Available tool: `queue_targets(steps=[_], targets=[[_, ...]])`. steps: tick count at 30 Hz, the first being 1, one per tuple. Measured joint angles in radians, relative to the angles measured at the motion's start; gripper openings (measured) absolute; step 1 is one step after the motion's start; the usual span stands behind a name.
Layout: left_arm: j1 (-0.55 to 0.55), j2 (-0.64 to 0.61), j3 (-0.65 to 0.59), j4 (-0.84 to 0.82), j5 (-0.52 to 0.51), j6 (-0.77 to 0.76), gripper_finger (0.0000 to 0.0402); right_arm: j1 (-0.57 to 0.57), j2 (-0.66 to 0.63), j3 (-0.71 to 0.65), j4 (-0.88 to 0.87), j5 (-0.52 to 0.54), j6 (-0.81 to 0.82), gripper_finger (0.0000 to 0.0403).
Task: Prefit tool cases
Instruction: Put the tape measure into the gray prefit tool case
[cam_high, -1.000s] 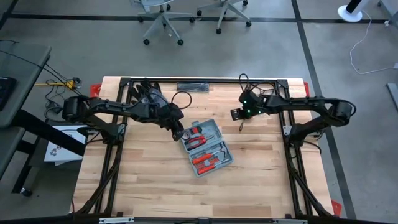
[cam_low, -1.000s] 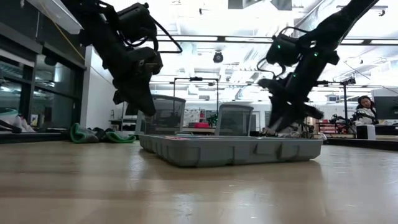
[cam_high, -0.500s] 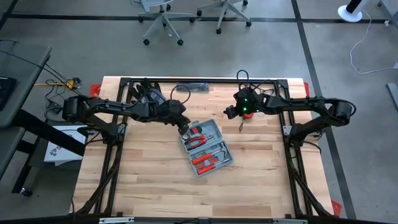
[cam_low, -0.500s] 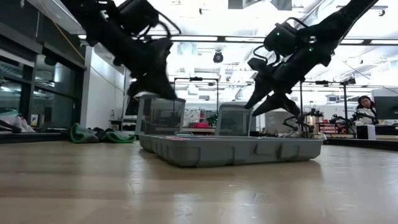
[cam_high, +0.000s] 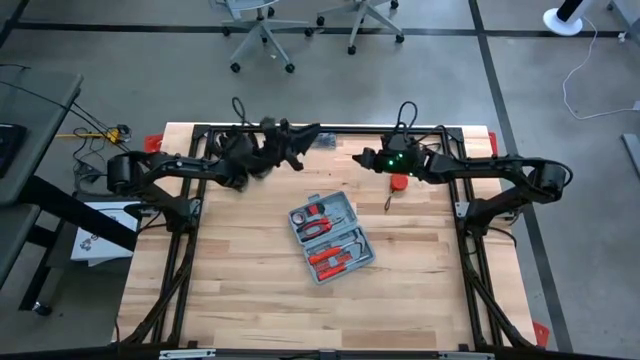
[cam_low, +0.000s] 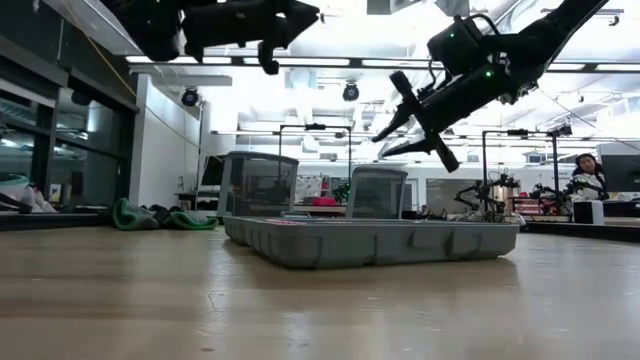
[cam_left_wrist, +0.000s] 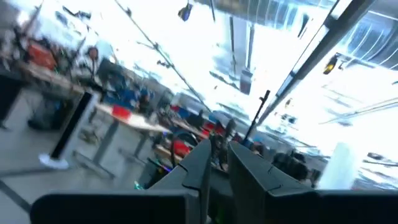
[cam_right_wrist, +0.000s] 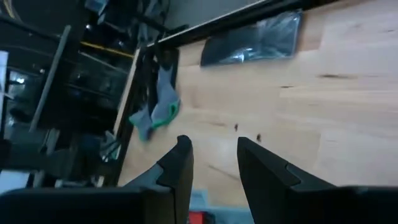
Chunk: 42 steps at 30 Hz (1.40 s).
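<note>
My left jaws hang high over the far side of the counter, near its back rail, lifted and tipped level so that my wrist camera looks out into the room and sees no counter at all. Their two fingers stand only a narrow slit apart there, holding nothing.

The tool case lies open and flat at the middle of the counter, below both arms and toward the near side from each. Its long axis runs on a diagonal, from the far-left corner down to the near-right one, with red-handled tools in its recesses. Both jaws are well apart from it; I judge the two arms about equally near, the left one perhaps nearer the case's far-left corner.

My right jaws hover over the far side too, spread apart and empty.

The high view gives the case's angle and contents. The low view hides those but shows the case sitting flat, with both jaws raised clear above it. The right wrist view shows a dark bag and green-grey gloves by the back rail.
</note>
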<state>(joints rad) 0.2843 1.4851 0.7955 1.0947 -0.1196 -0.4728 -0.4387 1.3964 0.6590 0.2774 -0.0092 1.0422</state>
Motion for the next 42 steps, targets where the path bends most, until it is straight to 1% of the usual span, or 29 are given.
queue_targets(steps=[1,3,4,6,7,9,11,13,15,18,22,26,31,32,35,39,40,42], targets=[[0.009,-0.013,0.005,-0.05,0.032,-0.05,0.0046,0.0,-0.001,0.0,-0.003,-0.022,-0.004,0.0119],[0.02,-0.043,0.025,-0.238,0.097,-0.15,0.0046,0.0,-0.002,0.0,-0.012,-0.051,-0.019,0.0119],[0.025,-0.057,0.038,-0.368,0.129,-0.164,0.0044,0.003,-0.002,0.0,-0.025,-0.057,-0.029,0.0119],[0.029,-0.072,0.059,-0.66,0.143,-0.125,0.0037,0.009,-0.002,0.0,-0.066,-0.072,-0.045,0.0119],[0.03,-0.072,0.07,-0.797,0.125,-0.079,0.0033,0.011,-0.002,0.0,-0.08,-0.072,-0.053,0.0119],[0.029,-0.07,0.083,-1.002,0.044,0.015,0.0024,0.016,-0.002,0.0,-0.101,-0.072,-0.056,0.0119],[0.035,-0.073,0.089,-1.132,-0.061,0.095,0.0015,0.016,-0.002,0.0,-0.117,-0.072,-0.057,0.0119],[0.045,-0.072,0.09,-1.219,-0.153,0.131,0.001,0.016,-0.002,0.0,-0.114,-0.07,-0.064,0.0119],[0.054,-0.072,0.088,-1.243,-0.2,0.115,0.0007,0.016,-0.002,0.0,-0.111,-0.07,-0.064,0.0119],[0.063,-0.072,0.089,-1.238,-0.23,0.104,0.0008,0.016,-0.002,0.0,-0.089,-0.072,-0.052,0.0119],[0.063,-0.072,0.089,-1.222,-0.23,0.112,0.0009,0.022,-0.002,0.0,-0.058,-0.073,-0.056,0.0119],[0.061,-0.072,0.09,-1.223,-0.215,0.126,0.001,0.028,-0.002,0.0,0.011,-0.048,-0.061,0.0119],[0.06,-0.072,0.09,-1.223,-0.199,0.126,0.001,0.028,-0.002,0.0,0.08,-0.055,-0.051,0.0119],[0.06,-0.072,0.09,-1.223,-0.199,0.127,0.001,0.028,-0.002,0.0,0.085,-0.055,-0.038,0.0119],[0.06,-0.072,0.09,-1.223,-0.199,0.126,0.001,0.025,-0.002,0.0,0.084,-0.056,0.09,0.0119],[0.06,-0.072,0.09,-1.224,-0.198,0.126,0.001,0.016,-0.002,0.0,0.035,-0.059,0.11,0.0119],[0.06,-0.072,0.09,-1.224,-0.198,0.127,0.001,0.016,-0.002,0.0,0.024,-0.052,0.12,0.0119],[0.06,-0.072,0.09,-1.224,-0.197,0.126,0.001,0.018,-0.001,0.0,0.036,0.003,0.152,0.0119]])
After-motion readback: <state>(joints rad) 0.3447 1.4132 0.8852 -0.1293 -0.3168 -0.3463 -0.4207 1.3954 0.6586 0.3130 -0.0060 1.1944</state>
